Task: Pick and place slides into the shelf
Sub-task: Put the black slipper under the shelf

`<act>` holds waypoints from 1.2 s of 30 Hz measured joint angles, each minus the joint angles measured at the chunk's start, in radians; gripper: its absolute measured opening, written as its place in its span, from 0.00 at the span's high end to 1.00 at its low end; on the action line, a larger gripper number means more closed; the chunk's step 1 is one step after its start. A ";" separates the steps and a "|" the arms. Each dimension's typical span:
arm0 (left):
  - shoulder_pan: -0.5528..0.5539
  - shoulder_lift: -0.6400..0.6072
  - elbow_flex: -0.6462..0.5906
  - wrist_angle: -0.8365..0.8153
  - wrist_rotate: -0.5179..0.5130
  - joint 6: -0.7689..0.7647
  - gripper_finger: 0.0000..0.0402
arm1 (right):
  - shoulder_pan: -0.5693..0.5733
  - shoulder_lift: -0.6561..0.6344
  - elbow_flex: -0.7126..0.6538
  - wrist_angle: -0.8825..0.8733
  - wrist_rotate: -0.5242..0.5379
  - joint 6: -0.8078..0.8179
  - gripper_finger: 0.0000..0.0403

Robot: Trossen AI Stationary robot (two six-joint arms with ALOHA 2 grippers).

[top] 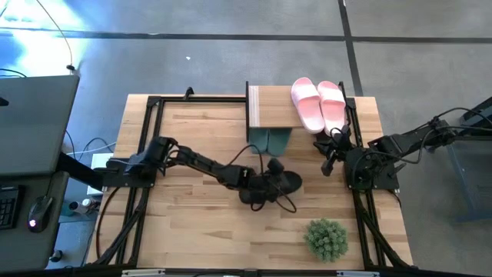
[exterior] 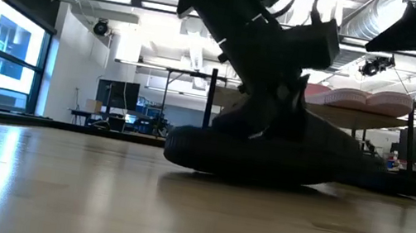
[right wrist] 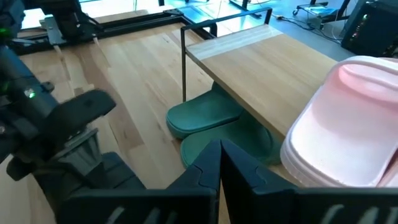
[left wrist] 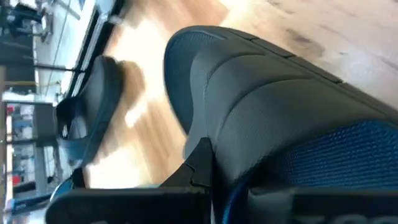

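My left pincer (top: 270,185) is clenched at a black slide (top: 286,183), in front of the shelf (top: 270,108). Pink slides (top: 319,103) lie on its top board (green slides (top: 270,140) beneath). My right pincer (top: 329,154), fingers together, hovers beside the shelf.

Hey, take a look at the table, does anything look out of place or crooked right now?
Nothing looks damaged or spilled. The pink slides lie neatly on top of the shelf, the green slides are tucked under it, poking out slightly. Only one black slide is still on the open table, where the left gripper is shut on it.
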 joint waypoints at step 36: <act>-0.049 -0.032 -0.005 -0.066 -0.034 -0.057 0.31 | 0.000 0.001 0.000 -0.006 -0.026 -0.022 1.00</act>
